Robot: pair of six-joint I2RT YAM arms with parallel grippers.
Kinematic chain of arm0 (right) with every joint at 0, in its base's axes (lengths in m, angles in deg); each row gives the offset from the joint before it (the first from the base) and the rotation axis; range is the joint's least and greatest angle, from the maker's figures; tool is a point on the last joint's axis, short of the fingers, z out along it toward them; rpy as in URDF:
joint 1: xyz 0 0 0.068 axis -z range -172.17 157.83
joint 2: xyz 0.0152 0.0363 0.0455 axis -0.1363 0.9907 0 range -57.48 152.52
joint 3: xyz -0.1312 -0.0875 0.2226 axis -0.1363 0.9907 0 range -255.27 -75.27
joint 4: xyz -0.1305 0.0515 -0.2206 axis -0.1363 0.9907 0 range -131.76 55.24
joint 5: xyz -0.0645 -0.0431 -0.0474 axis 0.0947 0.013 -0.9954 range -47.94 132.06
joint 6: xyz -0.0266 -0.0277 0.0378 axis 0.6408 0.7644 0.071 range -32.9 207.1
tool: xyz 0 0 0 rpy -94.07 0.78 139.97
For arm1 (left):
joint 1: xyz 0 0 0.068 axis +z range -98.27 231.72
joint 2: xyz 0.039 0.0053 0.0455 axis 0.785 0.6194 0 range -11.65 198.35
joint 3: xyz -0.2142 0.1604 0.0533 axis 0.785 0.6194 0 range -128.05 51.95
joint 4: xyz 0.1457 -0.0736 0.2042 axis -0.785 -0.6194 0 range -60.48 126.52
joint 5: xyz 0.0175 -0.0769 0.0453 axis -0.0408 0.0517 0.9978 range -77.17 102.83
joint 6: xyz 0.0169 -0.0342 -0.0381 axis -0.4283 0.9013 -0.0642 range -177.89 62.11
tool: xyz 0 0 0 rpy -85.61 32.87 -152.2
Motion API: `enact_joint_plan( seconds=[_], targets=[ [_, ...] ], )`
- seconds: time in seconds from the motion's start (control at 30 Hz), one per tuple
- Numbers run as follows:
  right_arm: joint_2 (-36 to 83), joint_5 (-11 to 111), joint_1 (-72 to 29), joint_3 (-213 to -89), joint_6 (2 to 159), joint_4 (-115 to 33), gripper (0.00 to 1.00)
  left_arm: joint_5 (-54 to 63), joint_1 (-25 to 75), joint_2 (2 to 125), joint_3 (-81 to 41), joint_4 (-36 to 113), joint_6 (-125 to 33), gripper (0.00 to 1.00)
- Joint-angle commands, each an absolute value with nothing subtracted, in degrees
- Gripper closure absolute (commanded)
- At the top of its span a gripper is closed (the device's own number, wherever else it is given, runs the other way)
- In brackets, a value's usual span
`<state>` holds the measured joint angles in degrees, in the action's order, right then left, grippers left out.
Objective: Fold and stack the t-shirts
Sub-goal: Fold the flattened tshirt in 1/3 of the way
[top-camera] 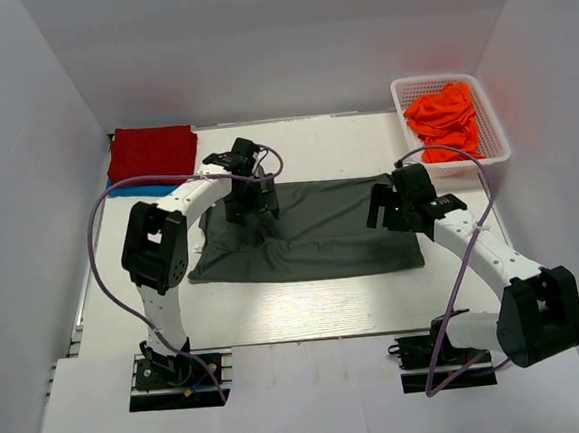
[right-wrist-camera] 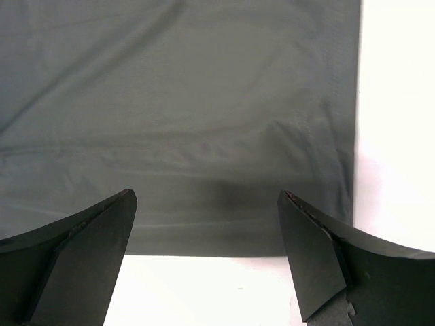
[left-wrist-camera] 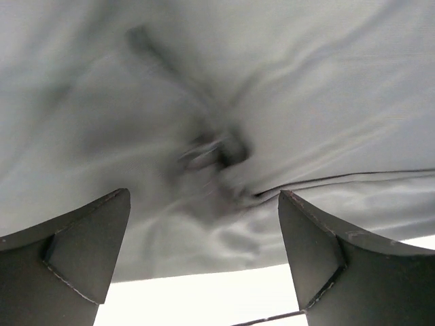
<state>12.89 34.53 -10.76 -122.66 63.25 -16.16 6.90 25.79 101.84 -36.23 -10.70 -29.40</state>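
A large dark charcoal-grey t-shirt lies spread flat on the white table. My left gripper hovers open over its upper left part; the left wrist view shows wrinkled grey cloth between the spread fingers. My right gripper hovers open over the shirt's right edge; the right wrist view shows smooth grey cloth with its edge on the right. A folded red t-shirt lies on a blue one at the back left. Orange t-shirts fill the basket.
A white plastic lattice basket stands at the back right corner. White walls enclose the table on three sides. Purple cables loop from both arms.
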Motion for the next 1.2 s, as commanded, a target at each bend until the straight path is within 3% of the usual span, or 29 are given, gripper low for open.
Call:
enact_joint_plan(
  seconds=[0.0, 0.07, 0.2, 0.43, 0.53, 0.8, 1.17],
  targets=[
    [16.2, 37.8, -14.0, -127.6, 68.3, -18.0, 0.1, 20.0, 26.7, 93.5, -37.6, -20.0, -27.9, 0.0],
    [18.4, 39.7, -18.1, -129.4, 71.5, -19.5, 0.1, 29.4, 28.1, 90.4, -35.9, -21.7, -22.1, 0.0],
    [26.3, 38.7, -25.8, -135.5, 72.4, -21.1, 0.1, 30.8, 31.6, 80.1, -24.1, -19.2, -16.2, 0.0],
    [41.1, 38.1, -35.1, -148.0, 73.0, -28.9, 0.1, 19.4, 36.5, 62.5, 7.9, 0.7, -7.9, 0.0],
    [48.9, 35.5, -38.3, -156.7, 74.3, -27.2, 0.1, 18.0, 37.9, 57.2, 14.6, 5.7, -5.9, 0.0],
    [61.0, 31.6, -42.9, -166.2, 74.7, -24.6, 0.1, 19.3, 39.6, 56.0, 17.6, 9.3, -5.3, 0.0],
    [66.3, 27.6, -43.9, -170.1, 70.9, -22.8, 0.1, 8.7, 40.1, 55.6, 10.8, 13.7, -10.8, 0.0]
  ],
)
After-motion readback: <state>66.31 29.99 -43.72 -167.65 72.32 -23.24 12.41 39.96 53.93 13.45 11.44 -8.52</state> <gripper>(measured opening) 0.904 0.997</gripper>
